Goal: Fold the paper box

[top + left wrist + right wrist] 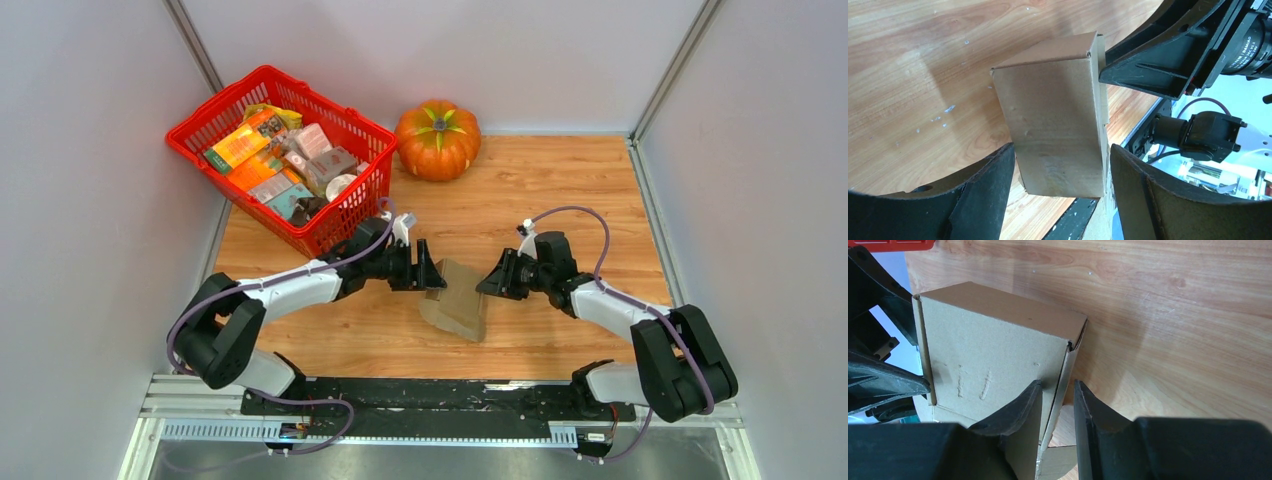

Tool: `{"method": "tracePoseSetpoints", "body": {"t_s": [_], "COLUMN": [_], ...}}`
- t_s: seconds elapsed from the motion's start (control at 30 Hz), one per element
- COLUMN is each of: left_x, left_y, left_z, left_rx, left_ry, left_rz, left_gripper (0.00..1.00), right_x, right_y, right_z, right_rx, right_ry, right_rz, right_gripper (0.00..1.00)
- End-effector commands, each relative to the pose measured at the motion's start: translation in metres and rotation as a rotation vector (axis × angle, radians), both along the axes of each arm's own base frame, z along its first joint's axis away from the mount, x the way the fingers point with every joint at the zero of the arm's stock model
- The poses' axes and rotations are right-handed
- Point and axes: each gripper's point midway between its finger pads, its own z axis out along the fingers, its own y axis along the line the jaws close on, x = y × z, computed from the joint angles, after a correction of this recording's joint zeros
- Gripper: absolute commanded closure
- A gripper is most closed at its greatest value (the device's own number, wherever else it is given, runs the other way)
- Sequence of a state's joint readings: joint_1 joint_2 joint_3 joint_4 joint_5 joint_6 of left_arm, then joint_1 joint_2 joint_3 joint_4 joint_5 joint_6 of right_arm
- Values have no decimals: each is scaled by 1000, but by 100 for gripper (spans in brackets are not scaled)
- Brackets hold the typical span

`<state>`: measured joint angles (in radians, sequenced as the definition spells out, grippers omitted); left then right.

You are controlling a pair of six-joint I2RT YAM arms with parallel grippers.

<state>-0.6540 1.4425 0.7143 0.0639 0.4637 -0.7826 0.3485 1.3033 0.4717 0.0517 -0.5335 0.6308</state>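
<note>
— Where is the paper box (458,300) being held?
— Centrally, between both grippers: being touched on its left side by the left gripper's (1061,147) wide jaws, one wall being straddled loosely by the right gripper's (1057,385) narrow ones.

paper box (457,300) between left hand (432,272) and right hand (487,283); basket (255,207), pumpkin (437,140) behind

You can read one marking only: the word DAMIAO, printed in white on the black motor housing (1254,40) behind the right gripper (488,284), at the upper right of the left wrist view. The smaller lines beside it are too small to read. Print on the packages (268,160) in the red basket (200,128), far left, is illegible.
</note>
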Motion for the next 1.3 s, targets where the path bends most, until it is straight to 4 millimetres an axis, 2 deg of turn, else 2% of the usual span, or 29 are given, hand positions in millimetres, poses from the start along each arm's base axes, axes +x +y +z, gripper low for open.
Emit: {"method": "tracePoseSetpoints", "body": {"t_s": [0.0,0.1,0.2,0.37,0.4,0.5,0.53,0.6,0.63,0.67,0.7,0.73,0.77,0.8,0.83,0.93,1.03,1.1,1.13,1.2,1.23,1.27], "left_x": [6,3,4,6,7,6,5,3,2,2,0,-1,0,-2,-3,-4,-3,-3,-3,-6,-8,-9], "left_y": [-20,-27,-31,-30,-29,-27,-26,-25,-25,-24,-23,-23,-21,-21,-21,-20,-14,-4,0,9,12,15], "left_z": [25,23,21,21,18,15,14,13,15,16,16,19,20,21,23,24,22,16,20,16,20,19], "left_rx": [-81,-85,-80,-66,-57,-51,-51,-65,-77,-92,-105,-117,-126,-141,-152,-154,-112,-49,-36,23,30,50], "left_ry": [-45,-39,-34,-37,-32,-21,-18,-1,3,24,32,39,63,71,77,91,58,30,6,-13,-32,-55], "left_rz": [-47,-69,-74,-64,-57,-43,-39,-27,-20,-5,-1,6,26,22,23,21,24,36,37,24,17,1], "left_gripper": [23,22,27,41,45,49,49,51,51,52,53,53,54,55,55,55,50,47,46,44,44,44], "right_x": [-3,-3,-4,-2,0,-3,0,-2,-1,-2,-5,-9,-8,-9,-15,-15,-10,-13,-10,-11,-8,-4], "right_y": [-11,-10,-11,-13,-14,-17,-17,-21,-20,-20,-25,-20,-18,-23,-15,-18,-21,-13,-14,-8,-12,-12], "right_z": [-16,-16,-17,-15,-10,-6,3,7,19,24,24,30,46,47,53,66,62,56,55,55,50,50], "right_rx": [-62,-56,-61,-81,-81,-105,-104,-126,-128,-137,-177,-199,-202,-251,-271,-321,-333,-289,-272,-216,-208,-189], "right_ry": [11,14,17,-5,-28,-33,-56,-59,-102,-122,-123,-154,-209,-223,-257,-304,-280,-242,-224,-203,-184,-183], "right_rz": [-17,-17,-15,-12,-11,-5,-8,-11,0,8,-4,25,24,3,37,21,-12,23,15,34,23,15], "right_gripper": [69,69,69,64,61,45,41,30,27,18,15,11,5,3,1,0,0,0,1,6,8,14]}}
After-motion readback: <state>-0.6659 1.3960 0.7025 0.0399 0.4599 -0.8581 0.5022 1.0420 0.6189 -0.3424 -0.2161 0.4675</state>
